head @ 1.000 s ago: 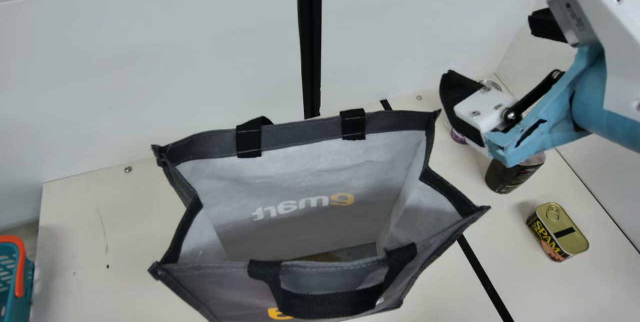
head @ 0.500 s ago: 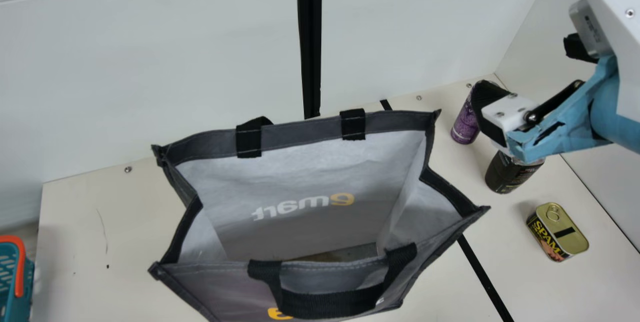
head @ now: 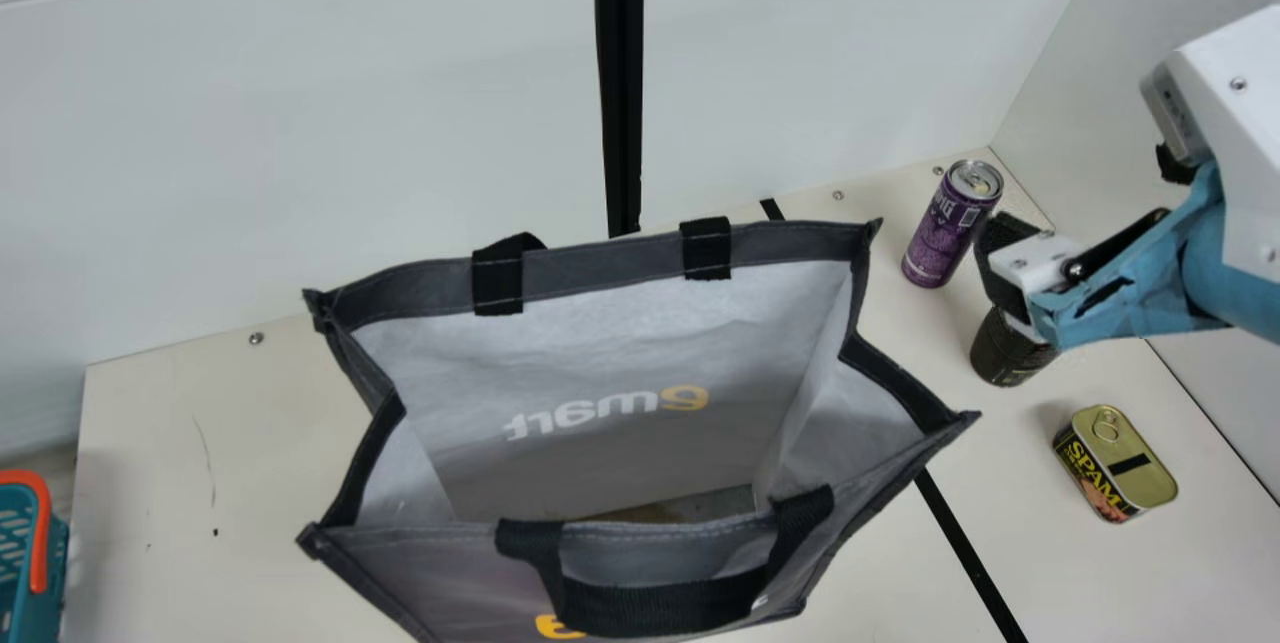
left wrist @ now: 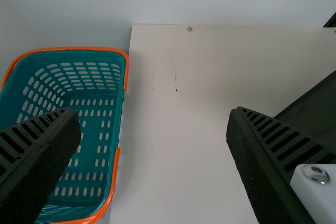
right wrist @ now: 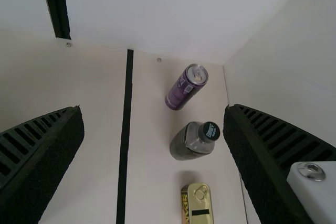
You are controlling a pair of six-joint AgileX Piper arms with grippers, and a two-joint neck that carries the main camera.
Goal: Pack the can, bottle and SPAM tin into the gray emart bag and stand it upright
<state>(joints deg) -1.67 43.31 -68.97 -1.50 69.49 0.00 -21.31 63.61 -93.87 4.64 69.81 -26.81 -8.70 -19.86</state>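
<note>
On the tabletop [head: 200, 443], the can [head: 938, 233], bottle [head: 1003, 351] and tin [head: 1125, 473] are standing near the open bag [head: 430, 291], its lower front being cut off. The right hand [head: 1088, 208], spread, is masking the bottle's cap; the left hand [left wrist: 153, 116] is gaping.

The right claw [head: 1087, 205] is black with ribbed pads, its mount [head: 1210, 258] light blue. Near it are a purple can [head: 935, 233] with a silver top, a dark bottle [head: 1005, 353] with a black cap, and a gold-topped tin [head: 1145, 478] with yellow lettering. Farther from the claw, the bag [head: 600, 271] is gray, black-trimmed; farthest, the basket [left wrist: 68, 49] is teal, orange-rimmed.
</note>
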